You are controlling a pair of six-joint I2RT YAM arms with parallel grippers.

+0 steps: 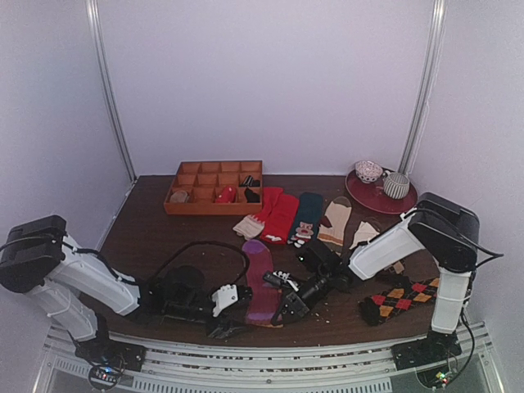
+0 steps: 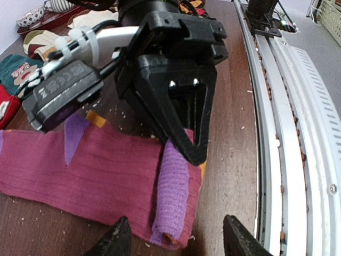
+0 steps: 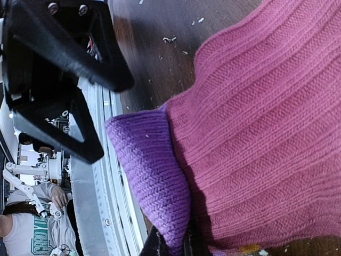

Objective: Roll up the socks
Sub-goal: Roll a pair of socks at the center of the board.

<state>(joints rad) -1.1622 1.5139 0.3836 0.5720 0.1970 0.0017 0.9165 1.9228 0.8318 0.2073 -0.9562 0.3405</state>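
Low, the right gripper pinches the sock.

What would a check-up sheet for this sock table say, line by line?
Surface: dark wooden table, speckled with pale crumbs.
Job's things: magenta sock lying flat, purple cuff folded over; other socks spread behind it.
Clutter: orange divided tray; red plate bearing two patterned cups.
Pincers: right pincer shut on the purple cuff; left pincer open near it.
Cables: black cable looping on the table.
Surroundings: white walls; metal rail at the near edge.
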